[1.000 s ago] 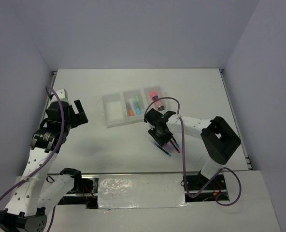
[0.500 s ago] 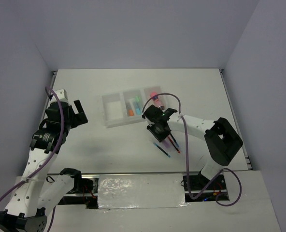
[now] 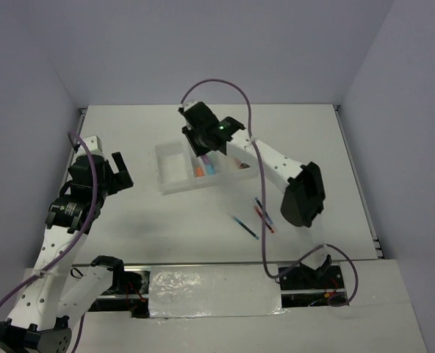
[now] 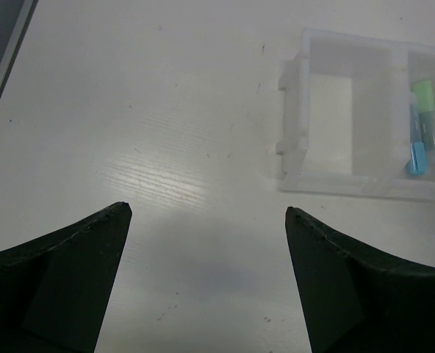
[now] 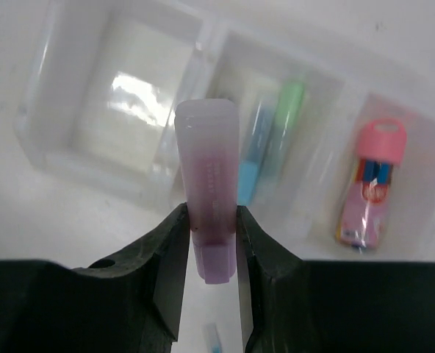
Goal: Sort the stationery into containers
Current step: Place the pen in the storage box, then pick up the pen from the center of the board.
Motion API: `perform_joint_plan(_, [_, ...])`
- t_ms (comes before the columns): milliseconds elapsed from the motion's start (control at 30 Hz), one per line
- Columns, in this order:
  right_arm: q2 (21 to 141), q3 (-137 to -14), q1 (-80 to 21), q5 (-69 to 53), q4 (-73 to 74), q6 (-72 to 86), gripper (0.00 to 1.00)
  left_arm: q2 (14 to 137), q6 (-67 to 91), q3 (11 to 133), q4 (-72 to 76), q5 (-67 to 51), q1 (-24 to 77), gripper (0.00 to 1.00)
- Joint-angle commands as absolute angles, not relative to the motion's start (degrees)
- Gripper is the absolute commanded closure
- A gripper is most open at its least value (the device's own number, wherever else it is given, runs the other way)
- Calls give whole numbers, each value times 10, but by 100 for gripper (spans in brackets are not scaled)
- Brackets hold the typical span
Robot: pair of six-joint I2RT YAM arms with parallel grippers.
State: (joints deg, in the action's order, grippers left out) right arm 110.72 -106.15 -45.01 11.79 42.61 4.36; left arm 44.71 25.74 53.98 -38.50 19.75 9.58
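My right gripper [image 3: 201, 138] is shut on a purple marker [image 5: 207, 169] and holds it above the white three-compartment tray [image 3: 163, 175], over the wall between the left and middle compartments [image 5: 195, 66]. The left compartment [image 5: 129, 95] holds nothing. The middle one holds a green marker [image 5: 287, 125], a light-blue marker [image 5: 250, 158] and an orange marker [image 3: 200, 170]. The right one holds the pink-orange cylinder [image 5: 372, 191]. My left gripper [image 3: 118, 173] is open and empty over bare table, left of the tray [image 4: 328, 110].
A thin blue pen [image 3: 245, 226] and a red pen [image 3: 265, 219] beside a dark one lie on the table in front of the tray, near my right arm's elbow [image 3: 302, 195]. Walls close the table at the back and both sides.
My right gripper has lifted the purple marker from beside the pens and swung it back and left to above the tray. The left arm has not moved.
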Motion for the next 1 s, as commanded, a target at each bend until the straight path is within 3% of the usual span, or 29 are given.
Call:
perform_joint_plan(0, [1214,-1207,-437,138,512,73,78,446,265,546,-368,201,97,1])
perform_joint_plan(67, [1264,-1260,-431,142,527,75,75,453,272,548,-366,165,98,1])
perform_joint_plan(167, [1280,-1300,-422,154,534,80,31,463,294,548,-356,114,99,1])
perform_joint_plan(233, [1270,-1288,-419,148,524,83,16,472,314,541,-346,95,113,1])
perform_joint_plan(267, [1261,-1265,-417,144,518,83,13,475,337,534,-339,91,126,1])
perform_joint_plan(400, [1189,-1219,-410,157,518,101,12,507,412,531,-321,161,223,1])
perform_joint_plan(433, [1166,-1203,-408,169,515,106,11,526,433,531,-316,182,287,1])
perform_joint_plan(500, [1102,-1107,-403,198,478,122,11,553,497,534,-302,230,361,1])
perform_joint_plan(533, [1020,-1064,-399,206,459,127,10,591,521,538,-295,285,435,1])
perform_joint_plan(633, [859,-913,-367,209,397,154,6,698,624,576,-306,359,537,1])
perform_joint_plan(767, [726,-804,-339,218,403,163,6,823,666,646,-282,357,585,2])
perform_joint_plan(967, [603,-740,-311,224,432,154,6,969,698,742,-275,326,612,2])
